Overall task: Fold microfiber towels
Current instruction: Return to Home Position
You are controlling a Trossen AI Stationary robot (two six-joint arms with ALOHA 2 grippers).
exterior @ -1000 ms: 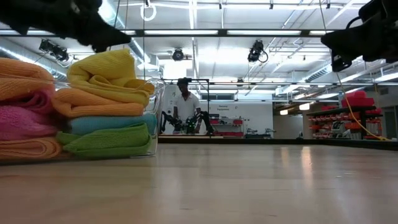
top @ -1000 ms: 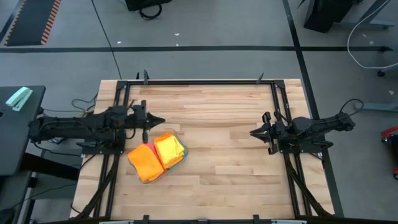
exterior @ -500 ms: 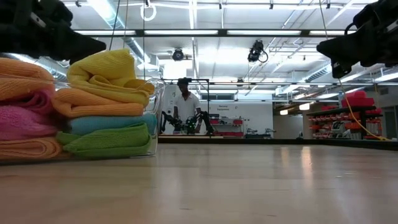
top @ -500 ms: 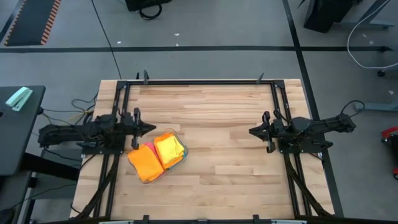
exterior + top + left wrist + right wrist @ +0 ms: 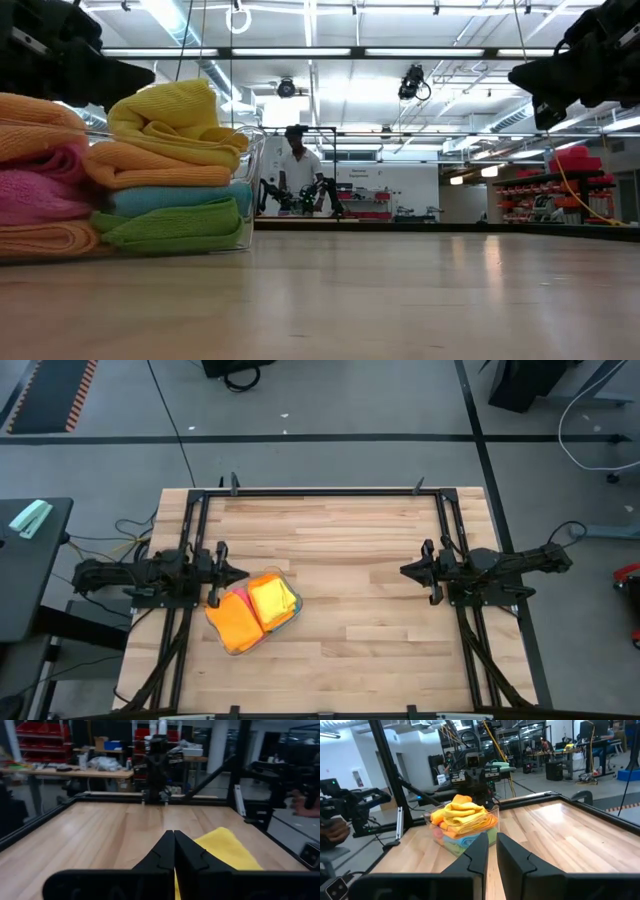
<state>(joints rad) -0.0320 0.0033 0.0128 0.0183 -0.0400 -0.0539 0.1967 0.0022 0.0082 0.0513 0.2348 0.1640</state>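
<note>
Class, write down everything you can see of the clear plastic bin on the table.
The bin is thin clear plastic with a rounded rim, standing flat on the wooden table near its left side. Two stacks of folded cloths fill it and rise above its rim: a yellow towel tops one, an orange towel the other, with a pink towel, a blue towel and a green towel showing through the wall. The left gripper hovers shut just beside it, holding nothing.

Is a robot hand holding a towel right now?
No, the left gripper and right gripper both hang bare, while the folded towels sit in the clear bin.
</note>
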